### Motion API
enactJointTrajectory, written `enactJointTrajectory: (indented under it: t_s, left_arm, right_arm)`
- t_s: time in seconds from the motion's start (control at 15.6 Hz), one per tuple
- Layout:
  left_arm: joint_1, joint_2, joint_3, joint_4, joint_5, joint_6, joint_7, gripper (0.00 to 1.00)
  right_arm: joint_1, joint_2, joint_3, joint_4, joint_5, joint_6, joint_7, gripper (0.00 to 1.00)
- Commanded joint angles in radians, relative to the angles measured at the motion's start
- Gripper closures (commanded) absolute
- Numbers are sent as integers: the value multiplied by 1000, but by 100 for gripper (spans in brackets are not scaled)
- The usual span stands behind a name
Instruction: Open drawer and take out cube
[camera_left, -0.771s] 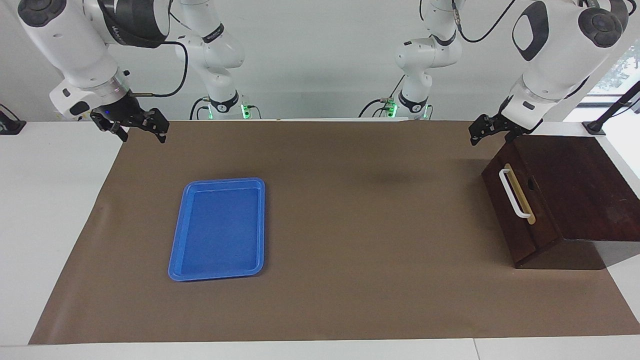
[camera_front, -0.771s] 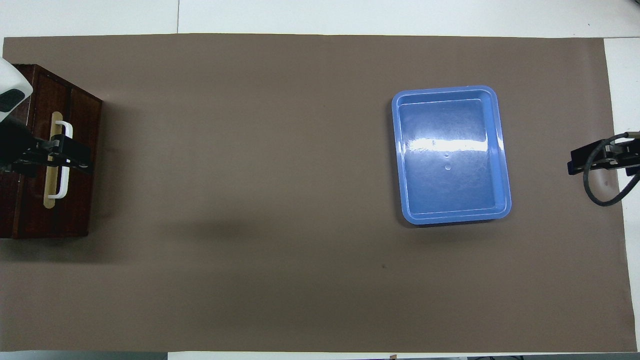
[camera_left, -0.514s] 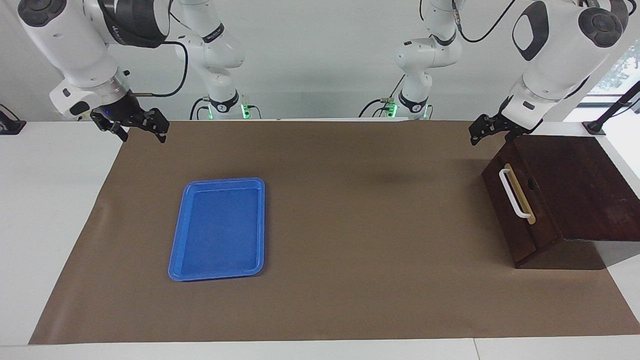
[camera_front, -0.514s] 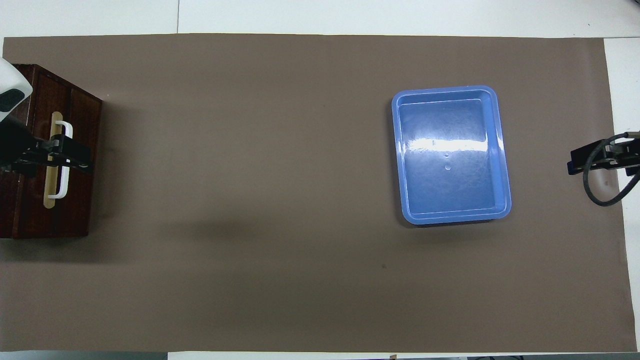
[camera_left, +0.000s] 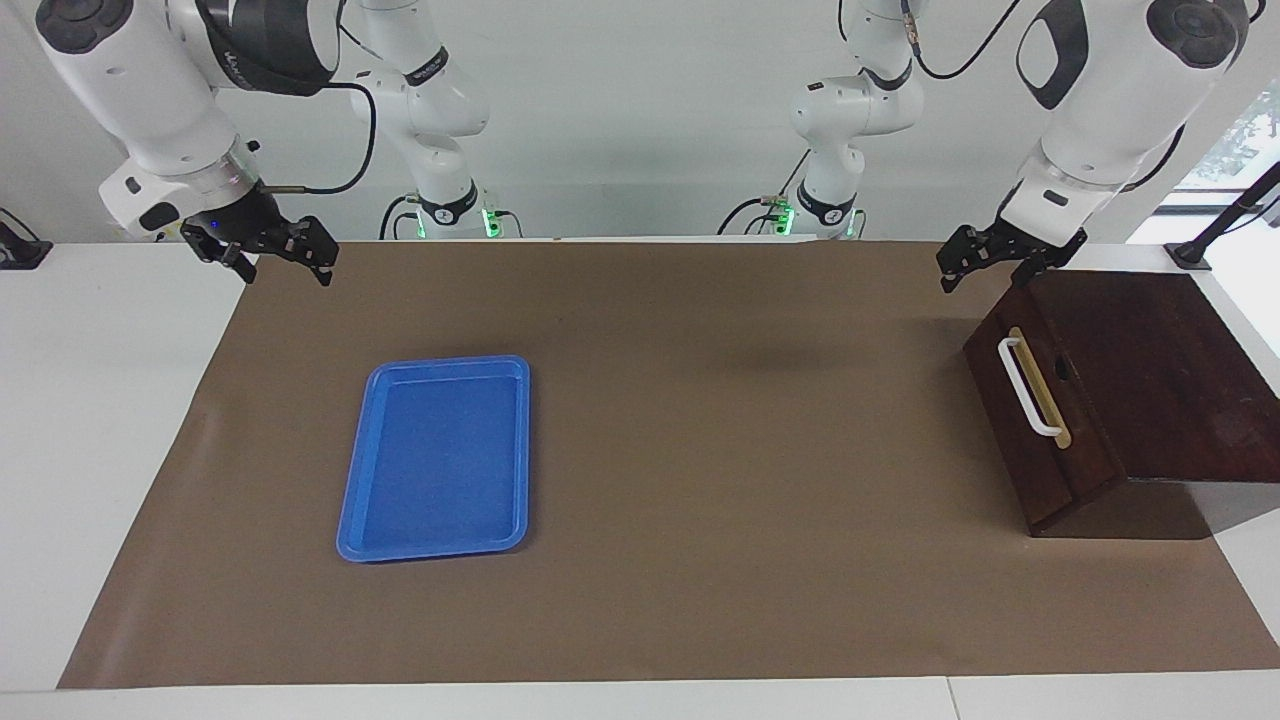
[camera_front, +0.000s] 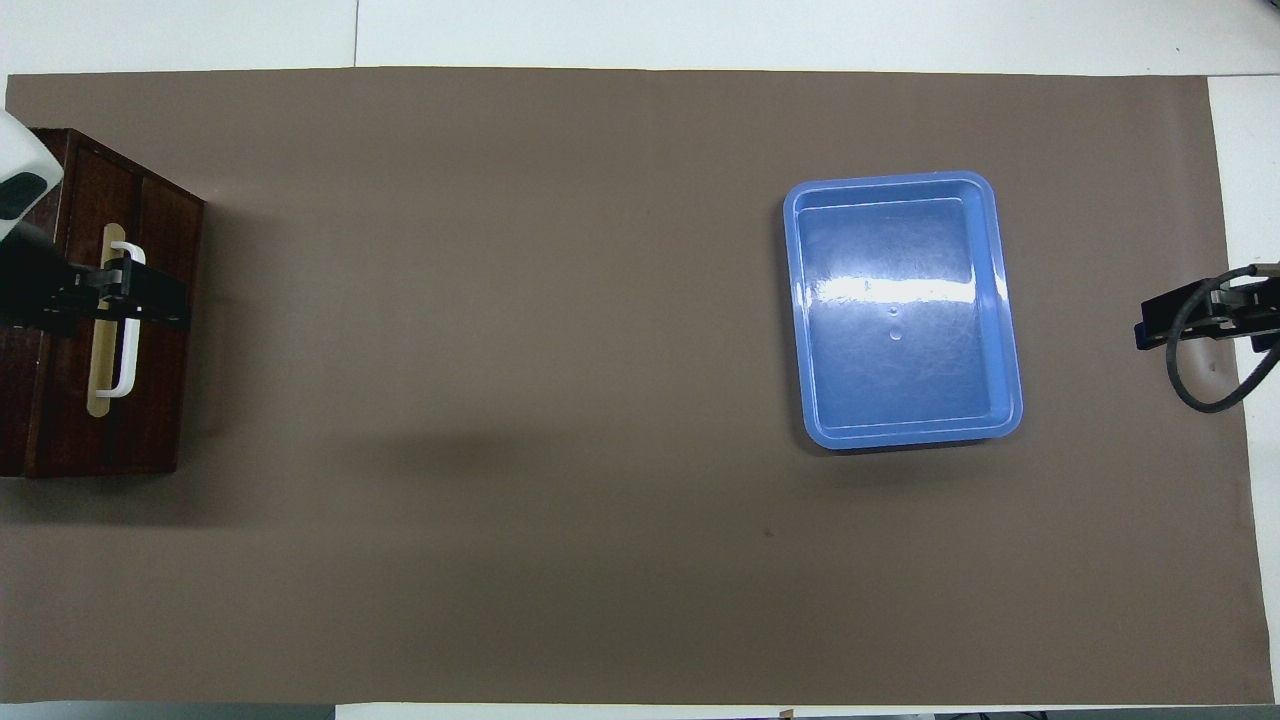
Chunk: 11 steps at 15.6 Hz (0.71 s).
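1. Notably, the small yellow cube could not be seen in either view; the dark brown wooden drawer with its white bar handle on a brass strip stood shut in its dark wooden box at the left arm's end of the table, cut off by the edge of the overhead view
2. The left gripper hung in the air over the box's handle side, its fingers spread and holding nothing; from overhead it covered part of the handle without touching it
3. The right gripper hung, jaws apart and empty, over the edge of the brown mat at the right arm's end, only partly shown overhead
4. Against the earlier frames, the left arm's wrist had turned slightly and its gripper had shifted a little farther along the handle overhead; the blue plastic tray and the right arm were unchanged
5. Lettering on the right arm's dark band was too small to read
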Motion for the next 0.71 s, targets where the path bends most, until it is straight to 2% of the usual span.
enactJointTrajectory:
  t_s: [0.0,0.26,0.51,0.64]
  left_arm:
    - [-46,-82,7,-184,85,147,-20,0]
    - [-64,-40,5,-285,267,282,-52,0]
    - [-52,46,5,-302,418,400,-45,0]
    - [-12,71,5,-336,427,469,-46,0]
  right_arm:
    - [-4,-3,8,1,-4,5,9,0]
    - [-4,-3,8,1,-4,5,9,0]
    - [-4,-3,8,1,-4,5,9,0]
    - [-4,-3,8,1,-1,5,9,0]
